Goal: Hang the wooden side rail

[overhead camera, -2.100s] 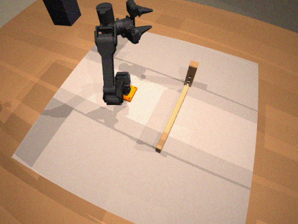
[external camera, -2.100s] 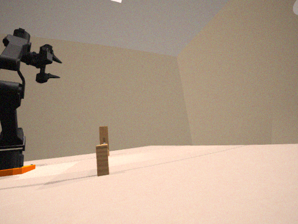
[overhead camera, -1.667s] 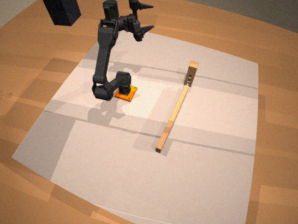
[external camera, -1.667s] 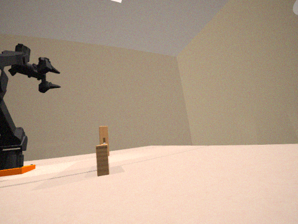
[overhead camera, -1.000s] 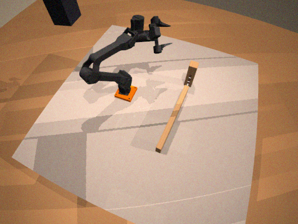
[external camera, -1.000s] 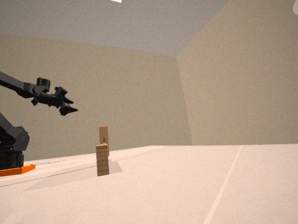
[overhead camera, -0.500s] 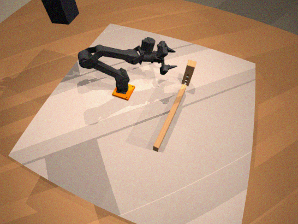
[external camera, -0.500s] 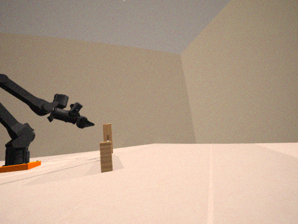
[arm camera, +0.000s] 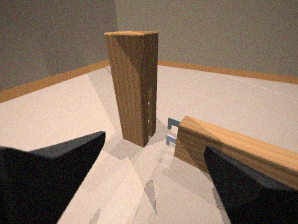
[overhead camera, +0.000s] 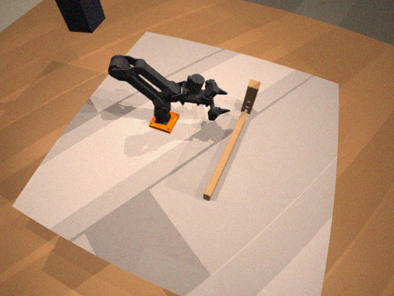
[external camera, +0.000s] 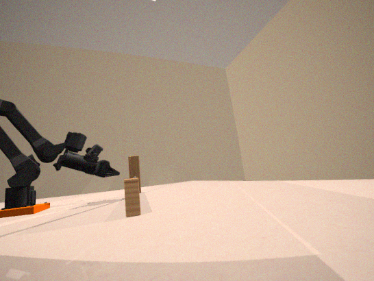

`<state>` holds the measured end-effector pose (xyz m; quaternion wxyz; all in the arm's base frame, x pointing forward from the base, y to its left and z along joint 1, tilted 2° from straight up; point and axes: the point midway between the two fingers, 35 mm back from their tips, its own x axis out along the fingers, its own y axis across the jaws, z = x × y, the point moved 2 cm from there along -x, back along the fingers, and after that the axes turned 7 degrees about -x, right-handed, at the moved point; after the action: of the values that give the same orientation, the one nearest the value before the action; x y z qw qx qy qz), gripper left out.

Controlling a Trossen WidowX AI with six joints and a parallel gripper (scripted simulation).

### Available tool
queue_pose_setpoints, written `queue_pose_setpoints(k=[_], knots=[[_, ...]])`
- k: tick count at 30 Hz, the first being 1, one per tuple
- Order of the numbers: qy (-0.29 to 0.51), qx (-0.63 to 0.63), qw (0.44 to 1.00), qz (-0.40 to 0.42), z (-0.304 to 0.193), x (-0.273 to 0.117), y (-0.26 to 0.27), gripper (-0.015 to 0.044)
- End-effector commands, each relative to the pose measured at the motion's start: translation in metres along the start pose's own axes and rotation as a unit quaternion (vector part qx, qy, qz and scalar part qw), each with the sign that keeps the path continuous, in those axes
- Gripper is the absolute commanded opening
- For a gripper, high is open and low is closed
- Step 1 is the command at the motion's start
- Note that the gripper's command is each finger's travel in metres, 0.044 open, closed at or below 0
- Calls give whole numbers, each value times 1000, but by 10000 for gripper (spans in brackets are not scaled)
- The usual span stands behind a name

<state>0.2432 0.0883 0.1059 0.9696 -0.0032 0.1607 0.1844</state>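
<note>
Beside the upright brown wooden post [overhead camera: 251, 94] [external camera: 134, 168] [arm camera: 134, 85], the long pale wooden rail [overhead camera: 225, 155] [external camera: 132, 197] [arm camera: 235, 145] looks stiff; grip near its hooks. The gripper [overhead camera: 228, 102] [external camera: 119, 173] [arm camera: 155, 143] is spread, empty.

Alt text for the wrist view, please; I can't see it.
A wooden rail lies at right, its two steel hooks pointing toward, but outside, the slot of an upright wooden post. Below, the open end effector's dark fingertips frame the view, holding nothing.
</note>
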Motion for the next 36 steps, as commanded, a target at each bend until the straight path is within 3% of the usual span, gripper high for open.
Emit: queue_pose_setpoints(k=[1,17,36], knots=[[2,-6,1000,2,-4,-1,-1,440],[19,-22,1000,9,-1,4,-3,440],[161,-135,965,156,38,32,-39,440]])
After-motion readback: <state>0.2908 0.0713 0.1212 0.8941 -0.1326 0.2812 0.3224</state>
